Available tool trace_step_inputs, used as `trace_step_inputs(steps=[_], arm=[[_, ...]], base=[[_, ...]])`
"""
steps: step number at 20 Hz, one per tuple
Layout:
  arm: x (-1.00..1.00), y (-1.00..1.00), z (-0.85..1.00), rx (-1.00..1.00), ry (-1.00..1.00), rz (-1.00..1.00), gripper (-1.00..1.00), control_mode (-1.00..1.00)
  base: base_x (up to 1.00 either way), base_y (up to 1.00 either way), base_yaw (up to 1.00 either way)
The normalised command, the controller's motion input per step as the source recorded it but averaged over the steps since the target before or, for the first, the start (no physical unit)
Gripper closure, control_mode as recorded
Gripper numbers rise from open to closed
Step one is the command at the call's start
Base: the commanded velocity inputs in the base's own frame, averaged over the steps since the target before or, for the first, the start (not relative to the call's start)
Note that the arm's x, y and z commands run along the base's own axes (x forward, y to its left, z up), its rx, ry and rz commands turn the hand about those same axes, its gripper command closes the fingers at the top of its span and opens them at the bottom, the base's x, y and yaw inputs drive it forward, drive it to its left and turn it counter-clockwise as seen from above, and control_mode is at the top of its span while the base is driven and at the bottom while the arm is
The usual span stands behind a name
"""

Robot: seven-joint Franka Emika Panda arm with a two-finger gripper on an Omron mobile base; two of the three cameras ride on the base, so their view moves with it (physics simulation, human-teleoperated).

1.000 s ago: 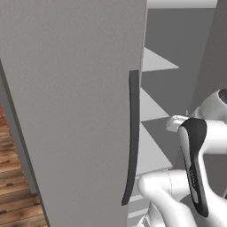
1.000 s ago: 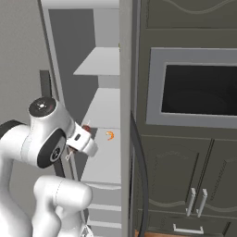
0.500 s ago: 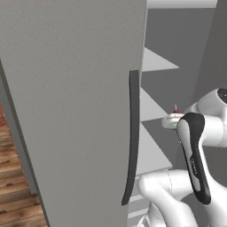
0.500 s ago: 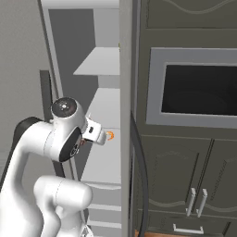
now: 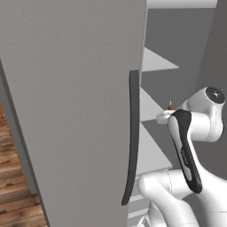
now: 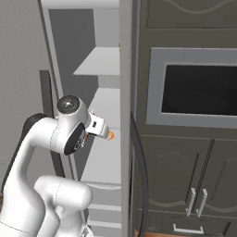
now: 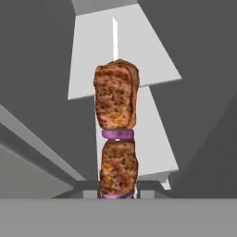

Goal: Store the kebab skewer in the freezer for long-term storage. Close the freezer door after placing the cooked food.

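The claw [image 7: 118, 193] is clamped shut on the middle of the kebab skewer [image 7: 117, 139], which is held out ahead of it. White shelves [image 7: 92, 60] of the open freezer [image 6: 99, 106] are seen just beyond the skewer.

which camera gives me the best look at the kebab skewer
The hand view: the kebab skewer stands large, meat chunks and purple slices clear. In the left base view and the right base view it is a small orange-brown speck.
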Motion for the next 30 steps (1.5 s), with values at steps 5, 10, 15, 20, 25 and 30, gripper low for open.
trace_step_inputs(steps=[5,10,15,20,25,30], arm=[[0.38,0.00,0.00,0.00,0.00,0.00,1.00,-1.00],[0.54,-0.01,-0.02,0.00,0.00,0.00,1.00,-1.00],[0.51,-0.05,-0.02,0.00,0.00,0.00,1.00,-1.00],[0.51,0.00,0.00,0.00,0.00,0.00,1.00,-1.00],[0.46,-0.03,-0.15,0.00,0.00,0.00,1.00,-1.00],[0.36,-0.09,-0.19,0.00,0.00,0.01,1.00,-1.00]], base=[[0.00,0.00,0.00],[0.00,0.00,0.00],[0.00,0.00,0.00],[0.00,0.00,0.00],[0.00,0.00,0.00],[0.00,0.00,0.00]])
